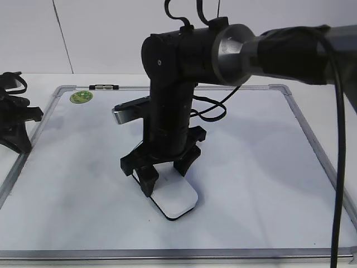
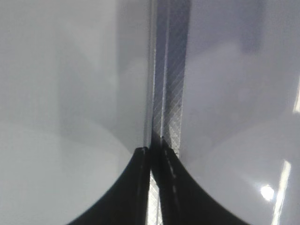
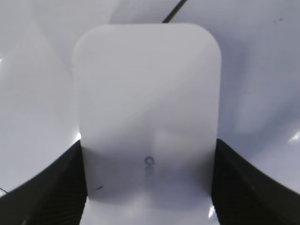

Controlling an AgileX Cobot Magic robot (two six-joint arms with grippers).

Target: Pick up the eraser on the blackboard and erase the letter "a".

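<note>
The white eraser (image 1: pixel 175 201) lies flat on the blackboard (image 1: pixel 256 167), near its front middle. My right gripper (image 1: pixel 166 177) comes down over it, and its two black fingers press against the eraser's two long sides. In the right wrist view the eraser (image 3: pixel 147 103) fills the space between the fingers (image 3: pixel 148 187). I cannot make out the letter "a". A thin dark line (image 3: pixel 174 11) shows just beyond the eraser; I cannot tell what it is. My left gripper (image 1: pixel 17 134) rests at the board's left edge, shut and empty (image 2: pixel 156 152).
The board's silver frame (image 2: pixel 171 70) runs straight ahead of the left gripper. A round green sticker (image 1: pixel 81 97) sits at the far left corner, with a small clip (image 1: pixel 104 86) on the top frame. The right arm's cable (image 1: pixel 215 111) hangs over the board.
</note>
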